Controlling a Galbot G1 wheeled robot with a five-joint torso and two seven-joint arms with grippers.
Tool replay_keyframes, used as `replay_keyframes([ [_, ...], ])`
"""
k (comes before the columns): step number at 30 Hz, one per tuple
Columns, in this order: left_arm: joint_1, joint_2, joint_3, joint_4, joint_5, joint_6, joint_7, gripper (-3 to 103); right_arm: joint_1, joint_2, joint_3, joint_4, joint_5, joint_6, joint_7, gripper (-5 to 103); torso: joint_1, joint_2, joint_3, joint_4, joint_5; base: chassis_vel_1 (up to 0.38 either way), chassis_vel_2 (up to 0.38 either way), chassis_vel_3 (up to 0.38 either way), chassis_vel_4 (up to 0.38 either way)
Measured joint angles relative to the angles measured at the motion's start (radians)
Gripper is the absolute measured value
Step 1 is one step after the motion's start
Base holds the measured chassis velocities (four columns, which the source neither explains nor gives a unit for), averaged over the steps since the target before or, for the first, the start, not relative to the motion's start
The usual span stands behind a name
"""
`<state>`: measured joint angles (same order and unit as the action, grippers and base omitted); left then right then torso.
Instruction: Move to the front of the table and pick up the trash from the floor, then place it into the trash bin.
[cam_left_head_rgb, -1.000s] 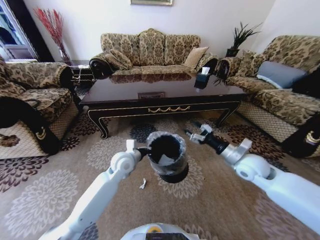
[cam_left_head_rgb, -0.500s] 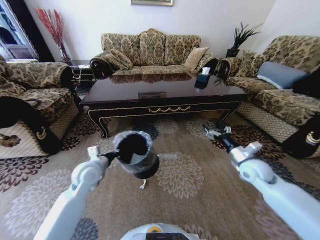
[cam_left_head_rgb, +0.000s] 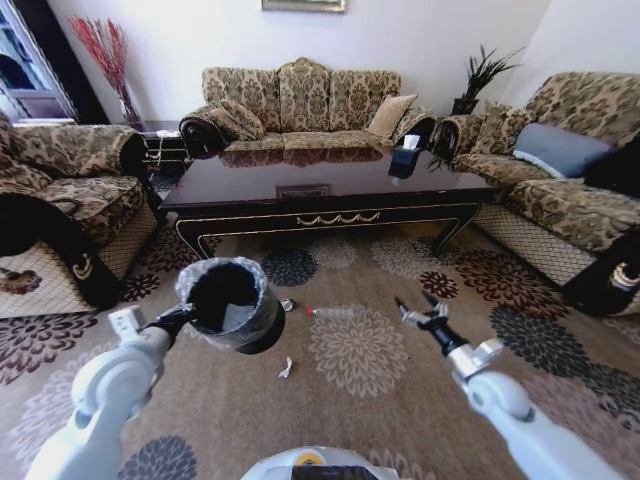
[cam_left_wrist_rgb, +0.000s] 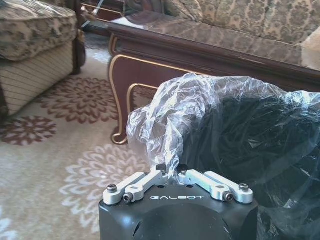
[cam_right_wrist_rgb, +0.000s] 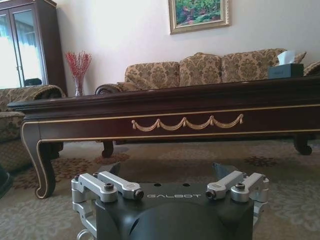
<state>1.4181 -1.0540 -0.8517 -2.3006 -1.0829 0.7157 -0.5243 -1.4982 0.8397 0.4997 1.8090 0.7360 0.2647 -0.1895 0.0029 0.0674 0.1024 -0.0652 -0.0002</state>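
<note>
Left gripper (cam_left_wrist_rgb: 172, 176) clamped on trash bin (cam_left_head_rgb: 225, 305) liner rim, white scrap inside; right gripper (cam_left_head_rgb: 421, 313) open nr bottle (cam_left_head_rgb: 330, 312).

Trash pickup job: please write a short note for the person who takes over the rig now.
Left gripper: shut on the trash bin, holding it by the liner rim, lifted above the floor.
Right gripper: jaws open, empty, low over the carpet, facing the table.
Trash on the floor in front of the table: plastic bottle, small piece beside the bin, paper scrap nearer the robot.
Done: robot at the table front, bin in hand.
Left: pick up each piece, drop it into the bin.
</note>
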Motion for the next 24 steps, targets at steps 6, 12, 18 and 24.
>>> replay_keyframes([
  [6,-0.004,0.006,-0.09,0.054,-0.037,-0.01,0.008,3,0.021,0.022,-0.063,-0.035,-0.041,0.008,0.001,100,0.0,0.0,0.0,-0.0002,-0.0001,0.0,0.0,0.0,0.0],
  [12,-0.027,0.016,-0.178,0.139,-0.067,-0.011,0.017,3,0.112,0.024,-0.169,-0.089,-0.025,0.005,0.046,100,0.0,0.0,0.0,0.0002,-0.0001,0.0,0.0,0.0,0.0],
  [18,-0.049,0.023,-0.195,0.182,-0.068,-0.012,0.023,3,0.199,0.026,-0.263,-0.18,-0.023,0.007,0.055,100,0.0,0.0,0.0,0.0003,-0.0001,0.0,0.0,0.0,0.0],
  [24,-0.112,0.03,-0.193,0.203,-0.086,-0.012,0.018,3,0.267,0.034,-0.346,-0.27,-0.019,0.023,0.043,100,0.0,0.0,0.0,-0.0001,0.0001,0.0,0.0,0.0,0.0],
])
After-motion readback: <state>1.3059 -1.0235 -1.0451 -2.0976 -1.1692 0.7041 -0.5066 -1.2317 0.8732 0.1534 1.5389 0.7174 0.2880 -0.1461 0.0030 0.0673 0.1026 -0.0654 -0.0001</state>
